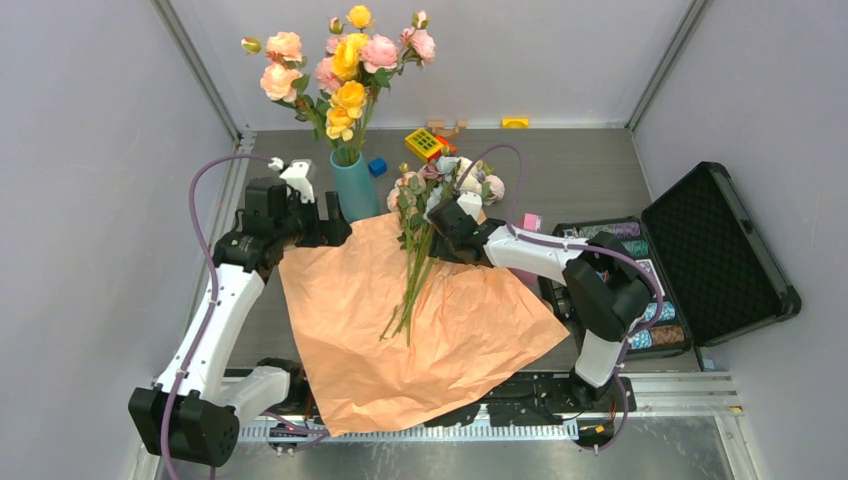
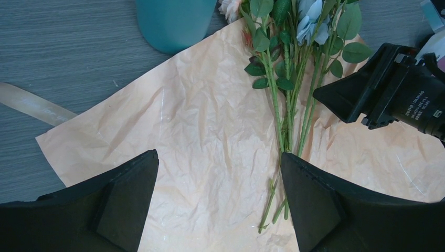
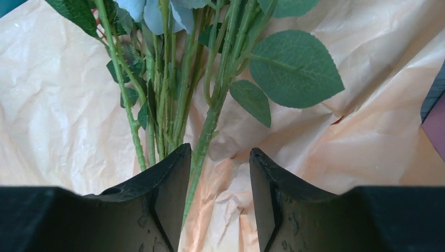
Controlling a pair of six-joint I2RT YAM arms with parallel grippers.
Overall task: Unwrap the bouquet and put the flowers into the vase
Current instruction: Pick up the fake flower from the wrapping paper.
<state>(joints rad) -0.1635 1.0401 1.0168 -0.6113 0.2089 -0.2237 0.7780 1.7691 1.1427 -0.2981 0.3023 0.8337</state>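
The bouquet lies unwrapped. Its tan-orange paper is spread flat on the table, and the flowers lie on it with blooms toward the back and stem ends toward me. The teal vase stands just behind the paper's far left corner. My left gripper hovers open and wide over the bare paper, left of the stems. My right gripper is low over the stem bundle and open. One green stem runs into the gap along the left finger, and the other stems lie outside it.
Tall pink, peach and yellow roses fill the vase. A loose tan ribbon lies left of the paper. An open black case of chips stands on the right, a pink box beside it. Small toy blocks sit at the back.
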